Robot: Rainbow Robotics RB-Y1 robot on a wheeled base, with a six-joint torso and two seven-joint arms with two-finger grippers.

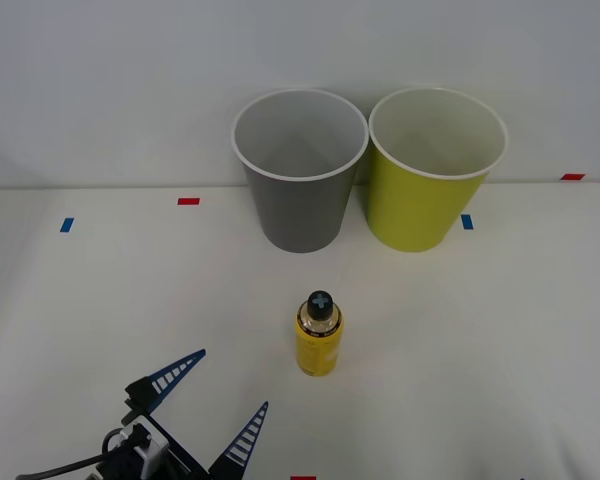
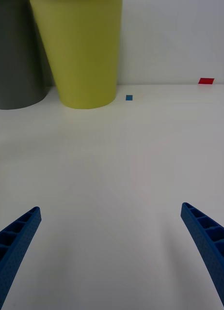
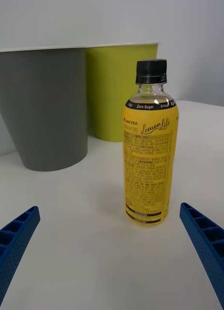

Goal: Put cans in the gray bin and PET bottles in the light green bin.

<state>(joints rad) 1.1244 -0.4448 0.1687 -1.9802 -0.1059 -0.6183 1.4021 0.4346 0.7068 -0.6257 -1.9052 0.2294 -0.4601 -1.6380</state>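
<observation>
The step in hand appears to be the approach to the bottle (image 1: 319, 335); nothing is grasped yet. The bottle stands upright on the table (image 1: 500, 350) near its centre, with the gray bin (image 1: 299, 175) at its 12 o'clock and the light green bin (image 1: 435, 175) at its 1 o'clock. Both bins stand side by side against the wall, well apart from the bottle.

The left gripper (image 1: 212, 400) sits at the bottle's 8 o'clock, near it but not touching. Its fingers are spread wide and hold nothing. In the left wrist view the bottle (image 3: 149, 145) stands ahead, between the lines of the two fingers (image 3: 205, 242).

The next move likely calls for a forward advance until the fingers flank the bottle body, then a closure on the label, below the black cap (image 3: 151, 71).

The right gripper (image 2: 112, 252) waits over bare table, fingers spread wide and empty, facing the light green bin (image 2: 80, 53).
</observation>
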